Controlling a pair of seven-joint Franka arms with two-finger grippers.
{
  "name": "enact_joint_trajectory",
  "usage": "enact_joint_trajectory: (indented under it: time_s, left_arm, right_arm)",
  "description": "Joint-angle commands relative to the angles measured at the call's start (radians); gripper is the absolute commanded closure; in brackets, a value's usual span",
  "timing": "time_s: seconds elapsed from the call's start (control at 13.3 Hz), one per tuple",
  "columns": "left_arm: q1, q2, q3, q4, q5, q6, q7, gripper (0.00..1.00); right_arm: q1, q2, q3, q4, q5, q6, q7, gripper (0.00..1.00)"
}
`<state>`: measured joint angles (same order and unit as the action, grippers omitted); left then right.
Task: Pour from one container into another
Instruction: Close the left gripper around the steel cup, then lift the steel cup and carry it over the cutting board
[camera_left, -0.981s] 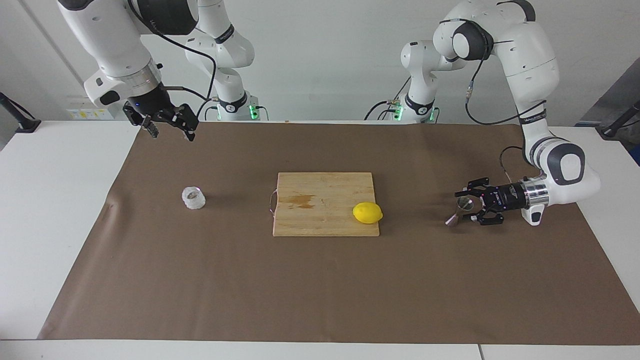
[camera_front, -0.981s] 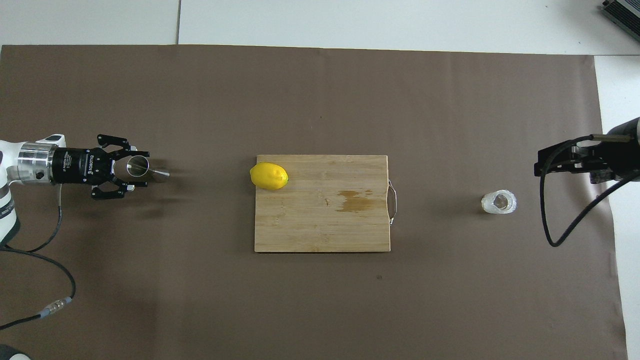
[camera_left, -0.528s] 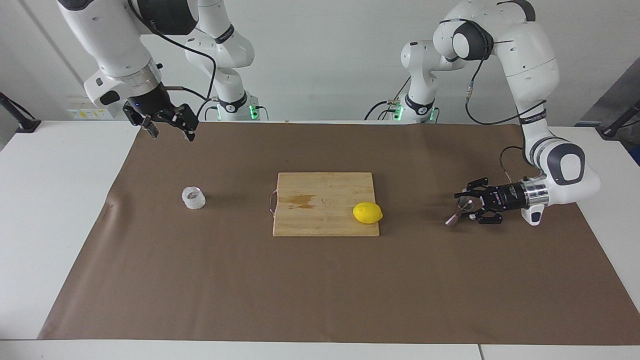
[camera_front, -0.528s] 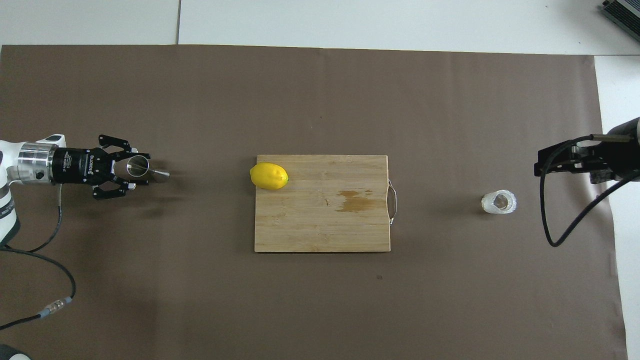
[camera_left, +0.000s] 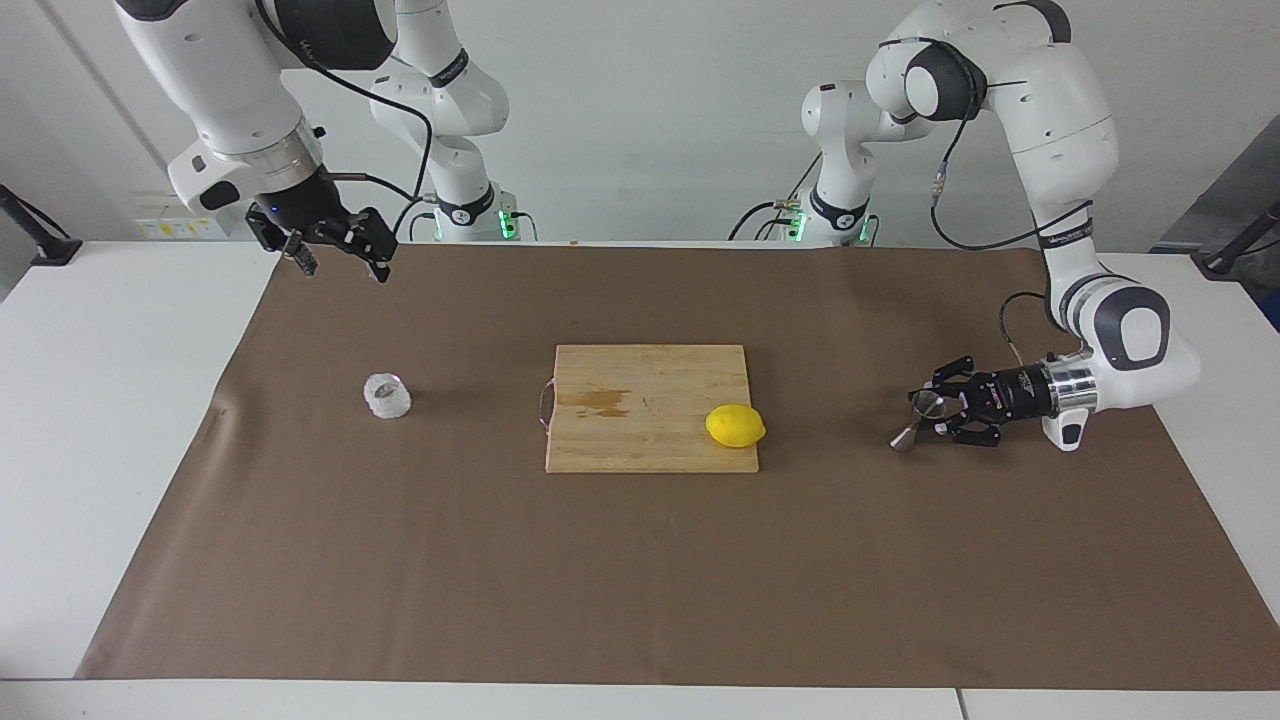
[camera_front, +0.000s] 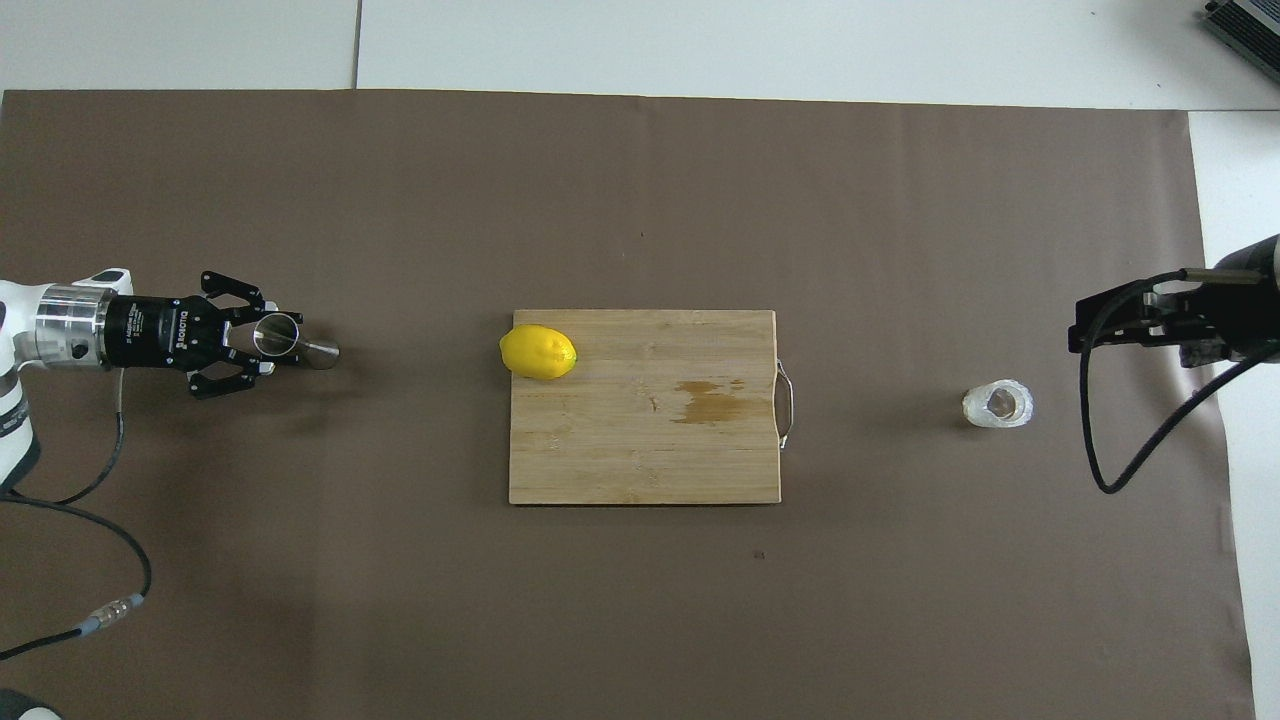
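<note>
Two containers sit at opposite ends of the surface (camera_left: 640, 600), and that separation decides the coming move. The glass cup (camera_left: 387, 396) stands upright on the brown mat toward the right arm's end, alone and untouched, about as near to the robots as the cutting board (camera_left: 650, 408) that lies between the two vessels, with a lemon (camera_left: 735, 426) on the board's corner toward the left arm.

The steel jigger (camera_left: 918, 419) is at the left arm's end, upright, its lower cone tip touching or nearly touching the mat and its upper mouth facing up. The left gripper (camera_left: 940, 415) comes at it level, from the table's end, its fingers set around the upper cone; they look closed on it, though contact at the pads is hard to confirm.

The right gripper (camera_left: 335, 248) hangs high in the air over the right arm's end of the mat, its fingers spread apart and holding nothing. It is the arm closer to the cup, which lies below it and about as far out from the robots, so I judge a descent is what its grasp calls for.
</note>
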<state>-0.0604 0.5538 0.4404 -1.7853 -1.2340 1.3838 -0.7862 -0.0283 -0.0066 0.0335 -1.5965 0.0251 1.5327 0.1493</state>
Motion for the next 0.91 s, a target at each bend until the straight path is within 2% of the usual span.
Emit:
enact_joint_trajectory:
  time_s: [0.0,0.08,0.23,0.53,0.83]
  left_arm:
    - [0.001,-0.002,0.004,0.015,0.010,-0.029,-0.022,0.80]
    - [0.001,-0.002,0.003,0.015,0.010,-0.031,-0.025,0.81]
    - [0.001,-0.009,-0.015,0.014,0.001,-0.057,-0.036,1.00]
    - [-0.032,-0.058,-0.019,-0.005,-0.015,-0.071,-0.036,1.00]
    - [-0.091,-0.144,-0.016,-0.080,-0.067,-0.077,-0.091,1.00]
  right_arm:
    - [-0.010,-0.019,0.011,-0.020,0.004,0.006,0.016,0.00]
    - [-0.010,-0.019,0.011,-0.020,0.004,0.006,0.016,0.00]
    - [-0.010,-0.019,0.011,-0.020,0.004,0.006,0.016,0.00]
    - [-0.010,-0.019,0.011,-0.020,0.004,0.006,0.016,0.00]
    - [-0.010,-0.019,0.011,-0.020,0.004,0.006,0.016,0.00]
